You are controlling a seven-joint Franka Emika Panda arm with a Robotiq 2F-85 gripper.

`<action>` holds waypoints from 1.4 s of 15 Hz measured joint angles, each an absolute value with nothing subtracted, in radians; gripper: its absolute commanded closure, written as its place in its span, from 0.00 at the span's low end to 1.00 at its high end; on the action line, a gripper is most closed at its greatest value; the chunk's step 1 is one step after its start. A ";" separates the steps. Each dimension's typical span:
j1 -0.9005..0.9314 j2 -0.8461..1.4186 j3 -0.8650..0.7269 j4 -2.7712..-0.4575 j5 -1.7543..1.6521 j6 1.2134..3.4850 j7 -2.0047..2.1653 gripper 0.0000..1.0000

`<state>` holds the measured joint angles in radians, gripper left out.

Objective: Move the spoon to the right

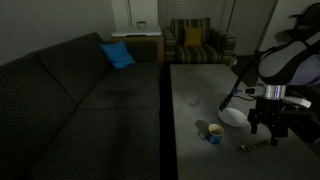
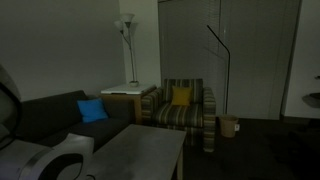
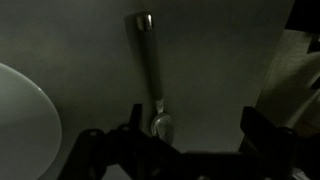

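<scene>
The spoon [image 3: 152,75] is a slender dark grey utensil with a silver bowl, lying on the pale grey table. In the wrist view its bowl is near the bottom centre and its handle points up. In an exterior view it shows faintly as the spoon [image 1: 249,147] near the table's front. My gripper [image 3: 198,128] is open and empty. Its left finger is right beside the spoon's bowl, and the bowl lies in the left part of the gap between the fingers. In an exterior view the gripper [image 1: 265,128] hangs low over the table. The spoon is out of sight in the exterior view facing the armchair.
A round white plate [image 1: 232,116] lies beside the gripper; its rim shows in the wrist view [image 3: 25,115]. A small blue cup [image 1: 214,133] stands in front of the plate. A dark sofa [image 1: 80,100] with a blue cushion [image 1: 117,55] runs along the table. A striped armchair [image 2: 180,108] stands behind.
</scene>
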<state>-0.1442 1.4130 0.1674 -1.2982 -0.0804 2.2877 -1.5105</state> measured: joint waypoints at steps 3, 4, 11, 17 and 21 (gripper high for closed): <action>-0.140 1.417 0.168 -1.296 -0.080 2.289 -1.510 0.00; -0.137 1.418 0.167 -1.296 -0.083 2.290 -1.510 0.00; -0.079 1.427 0.136 -1.324 -0.144 2.477 -1.477 0.00; -0.059 1.430 0.102 -1.402 -0.150 2.609 -1.447 0.00; -0.044 1.432 0.058 -1.444 -0.153 2.668 -1.392 0.00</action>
